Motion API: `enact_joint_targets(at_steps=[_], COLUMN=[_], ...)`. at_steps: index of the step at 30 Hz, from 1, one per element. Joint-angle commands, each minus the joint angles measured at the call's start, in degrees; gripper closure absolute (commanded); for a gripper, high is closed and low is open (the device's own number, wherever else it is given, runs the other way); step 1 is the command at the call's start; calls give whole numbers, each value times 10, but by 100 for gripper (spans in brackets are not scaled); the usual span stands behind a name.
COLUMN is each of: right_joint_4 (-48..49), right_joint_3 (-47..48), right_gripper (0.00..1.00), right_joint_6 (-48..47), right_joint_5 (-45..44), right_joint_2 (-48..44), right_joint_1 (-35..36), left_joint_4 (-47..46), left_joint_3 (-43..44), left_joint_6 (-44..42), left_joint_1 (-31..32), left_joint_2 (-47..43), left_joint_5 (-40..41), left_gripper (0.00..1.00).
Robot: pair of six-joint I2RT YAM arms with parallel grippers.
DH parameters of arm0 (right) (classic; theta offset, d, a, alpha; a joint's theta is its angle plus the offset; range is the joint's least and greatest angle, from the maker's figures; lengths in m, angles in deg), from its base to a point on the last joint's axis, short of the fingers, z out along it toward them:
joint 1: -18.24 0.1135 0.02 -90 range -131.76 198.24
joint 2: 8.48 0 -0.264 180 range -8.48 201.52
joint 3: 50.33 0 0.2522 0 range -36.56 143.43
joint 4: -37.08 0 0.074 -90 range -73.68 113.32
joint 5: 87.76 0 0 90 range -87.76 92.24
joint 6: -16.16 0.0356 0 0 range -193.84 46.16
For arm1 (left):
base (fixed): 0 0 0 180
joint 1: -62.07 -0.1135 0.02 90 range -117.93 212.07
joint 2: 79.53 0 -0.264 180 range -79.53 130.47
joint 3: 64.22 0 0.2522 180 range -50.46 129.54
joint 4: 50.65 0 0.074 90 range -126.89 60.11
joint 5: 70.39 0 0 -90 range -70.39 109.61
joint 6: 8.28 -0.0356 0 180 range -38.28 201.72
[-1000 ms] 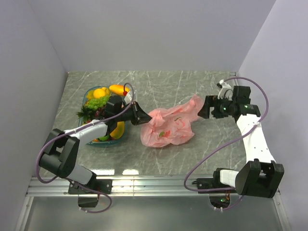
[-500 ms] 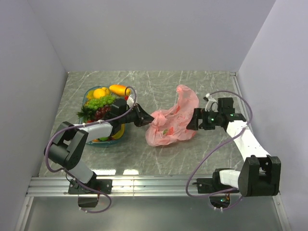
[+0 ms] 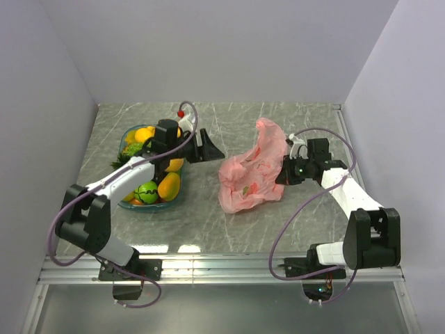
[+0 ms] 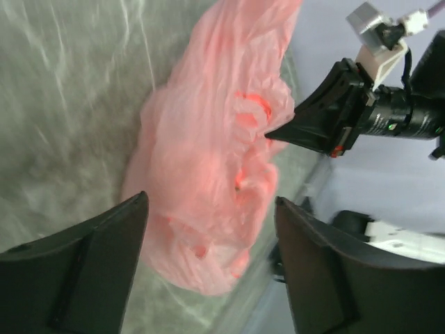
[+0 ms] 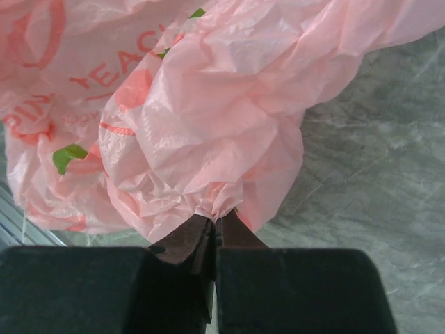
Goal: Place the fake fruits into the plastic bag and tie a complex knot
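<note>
Plastic bag (image 3: 249,177) was located right of centre on table (image 3: 208,223), its right edge pinched by closed right end effector (image 3: 281,174). Left end effector (image 3: 212,149) was spread wide, empty, left of bag. Fake fruits (image 3: 158,186) were seen in tray (image 3: 147,207), centre left.

The plastic bag (image 3: 252,174) is thin, translucent pink film, heavily crinkled, with a soft sheen and red print. Under it the desk (image 3: 278,118) looks like grey marbled stone with white veins, smooth and faintly reflective. Away from the bag, the fake fruits (image 3: 169,186) are glossy moulded plastic, lying in a clear teal plastic tray (image 3: 127,133). The right tool (image 5: 212,223), at the bag's bunched film, has matt black fingers (image 5: 177,243). The left tool (image 4: 210,202) shows the same smooth, dull black.
</note>
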Motion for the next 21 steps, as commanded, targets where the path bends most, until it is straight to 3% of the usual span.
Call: enact_joint_targets(at_steps=[1, 6, 7, 14, 15, 16, 19, 21], right_joint_4=[-18, -34, -37, -56, -60, -63, -75, -84], right_joint_3=[29, 41, 43, 57, 58, 58, 62, 65], right_gripper=[100, 100, 100, 100, 100, 100, 100, 100], right_joint_6=[-38, -41, -42, -51, -56, -60, -73, -85], right_joint_5=[31, 40, 42, 47, 46, 42, 39, 36], right_joint_2=[-26, -16, -14, -12, -14, -14, -14, -11], right_joint_1=[-3, -1, -2, -2, -1, -3, -8, -14], left_joint_4=[110, 162, 172, 240, 251, 264, 304, 307], left_joint_3=[70, 135, 148, 209, 215, 222, 243, 234], left_joint_6=[-192, -315, -328, -368, -372, -377, -380, -381], left_joint_1=[8, 77, 91, 152, 153, 153, 142, 130], left_joint_2=[-44, -18, -9, 71, 82, 91, 108, 94], left_joint_5=[28, 67, 93, 208, 215, 226, 247, 237], left_gripper=[15, 9, 1, 3, 8, 24, 56, 64])
